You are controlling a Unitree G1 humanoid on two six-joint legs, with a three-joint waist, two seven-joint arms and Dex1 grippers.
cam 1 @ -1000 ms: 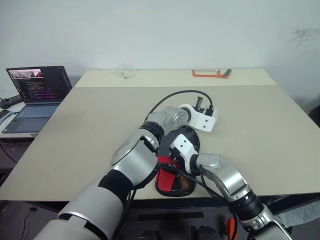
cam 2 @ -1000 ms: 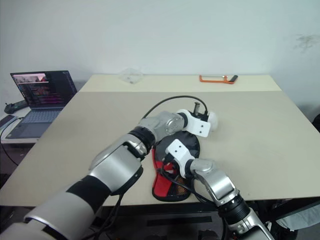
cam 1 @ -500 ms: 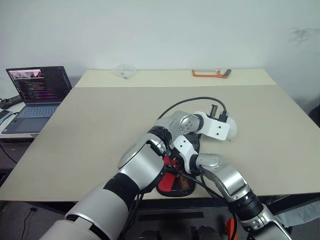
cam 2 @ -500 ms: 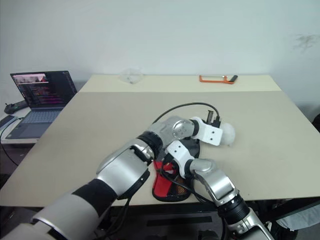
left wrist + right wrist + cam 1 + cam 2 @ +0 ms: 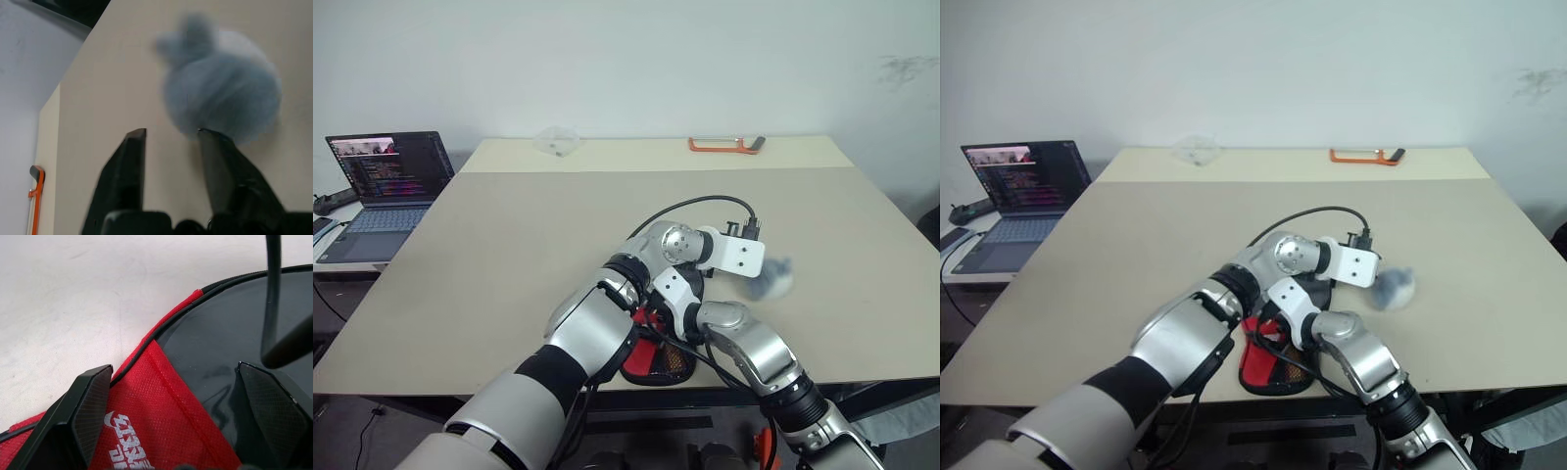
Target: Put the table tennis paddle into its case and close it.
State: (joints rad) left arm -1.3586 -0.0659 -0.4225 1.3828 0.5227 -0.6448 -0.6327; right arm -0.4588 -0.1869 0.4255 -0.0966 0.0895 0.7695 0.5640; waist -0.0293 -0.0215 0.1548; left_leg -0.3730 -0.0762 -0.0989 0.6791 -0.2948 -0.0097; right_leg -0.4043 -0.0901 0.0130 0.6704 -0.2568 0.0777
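We see one case [image 5: 1278,362] lying flat near the front edge of the tabletop [image 5: 1136,245]. Our right end effector [image 5: 171,431] is spread wide over it. Our left end effector [image 5: 168,142] is parted, empty, just beside one fuzzy grey ball [image 5: 1395,288]. One laptop [image 5: 1023,191] sits far left.

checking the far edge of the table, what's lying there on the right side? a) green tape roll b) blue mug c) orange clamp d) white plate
c, an orange clamp with a dark handle lies along the table at its far right edge.
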